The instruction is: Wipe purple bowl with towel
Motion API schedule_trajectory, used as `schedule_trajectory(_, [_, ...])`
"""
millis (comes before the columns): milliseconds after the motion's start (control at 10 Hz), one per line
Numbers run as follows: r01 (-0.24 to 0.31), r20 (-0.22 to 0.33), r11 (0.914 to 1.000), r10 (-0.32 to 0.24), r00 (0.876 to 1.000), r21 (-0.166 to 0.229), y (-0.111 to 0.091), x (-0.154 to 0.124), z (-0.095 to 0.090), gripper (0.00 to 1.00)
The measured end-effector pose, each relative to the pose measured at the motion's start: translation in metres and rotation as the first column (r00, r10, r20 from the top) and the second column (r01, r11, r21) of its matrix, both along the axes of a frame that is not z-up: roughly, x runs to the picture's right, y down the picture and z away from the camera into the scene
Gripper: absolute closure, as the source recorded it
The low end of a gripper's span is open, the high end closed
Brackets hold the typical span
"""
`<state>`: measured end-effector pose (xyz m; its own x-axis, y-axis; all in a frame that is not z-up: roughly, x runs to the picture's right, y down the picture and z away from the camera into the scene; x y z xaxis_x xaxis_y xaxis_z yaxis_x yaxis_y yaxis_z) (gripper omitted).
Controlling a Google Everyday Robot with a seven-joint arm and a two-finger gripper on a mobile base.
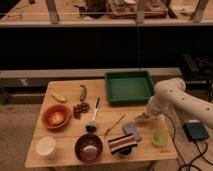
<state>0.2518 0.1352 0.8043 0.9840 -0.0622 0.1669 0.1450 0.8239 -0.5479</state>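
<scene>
The purple bowl (89, 147) stands near the table's front edge, left of the middle, dark with a pale centre. The towel (141, 119), a small pale grey-blue rag, hangs from my gripper above the table's right side just in front of the green tray. My gripper (144, 116) is above the table, at the end of the white arm reaching in from the right. It is shut on the towel's fabric. The arm's end hides most of the rag.
A green tray (129, 86) is at the back right. A blue pad (131, 131), a striped cloth (122, 143) and a pale-green cup (160, 137) lie near the front right. An orange bowl (56, 116), white cup (46, 147), brush (93, 118) and fruit fill the left.
</scene>
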Motion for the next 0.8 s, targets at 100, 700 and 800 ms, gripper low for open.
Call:
schedule_trajectory(100, [0.030,0.024,0.9991,-0.031,0.999,0.028,-0.022,-0.012,-0.011,1.00])
schedule_trajectory(700, [0.118,0.253,0.9856,-0.145,0.957,0.121,-0.100,-0.137,-0.011,1.00])
schedule_trajectory(800, [0.133,0.295,0.9828,-0.166,0.941,0.128,-0.105,-0.159,-0.010,1.00])
